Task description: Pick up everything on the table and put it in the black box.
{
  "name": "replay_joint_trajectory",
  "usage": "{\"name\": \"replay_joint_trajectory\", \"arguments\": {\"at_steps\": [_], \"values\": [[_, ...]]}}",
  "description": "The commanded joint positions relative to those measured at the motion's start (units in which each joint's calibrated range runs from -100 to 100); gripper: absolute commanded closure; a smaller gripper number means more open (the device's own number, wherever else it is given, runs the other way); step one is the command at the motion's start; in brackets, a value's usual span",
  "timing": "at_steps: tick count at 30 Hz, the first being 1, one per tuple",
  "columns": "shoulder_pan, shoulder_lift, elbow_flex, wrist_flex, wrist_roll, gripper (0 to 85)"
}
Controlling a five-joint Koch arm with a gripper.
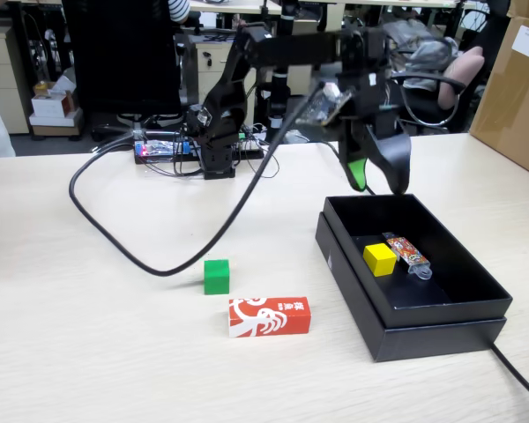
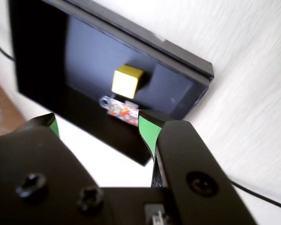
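Yellow cube (image 2: 127,82) in black box (image 1: 476,286) upper-centre in wrist view, gripper (image 2: 99,129) jaws apart, empty, green cube (image 1: 217,276) and red-orange carton (image 1: 269,316) only in fixed view.

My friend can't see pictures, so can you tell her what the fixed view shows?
A black robot arm holds its open gripper above the far end of a black box that holds a yellow cube and a small wrapped packet. A green cube and a red-orange carton lie on the pale wood table.

Matt black box (image 1: 441,310), pale wood-grain table (image 1: 88,352), glossy printed red carton (image 1: 269,316), and possibly plastic-wrapped packet (image 1: 407,253).
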Motion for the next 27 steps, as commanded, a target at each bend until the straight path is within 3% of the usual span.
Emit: {"name": "replay_joint_trajectory", "arguments": {"at_steps": [1,6,17,27], "values": [[-2.8,-9.6,1.9,0.6,-0.5,48.1],[-7.6,-12.7,-7.8,1.5,-2.4,44.2],[-15.9,-17.7,-39.6,19.5,-5.5,41.6],[-20.3,-6.3,-34.2,22.0,-7.5,41.6]]}}
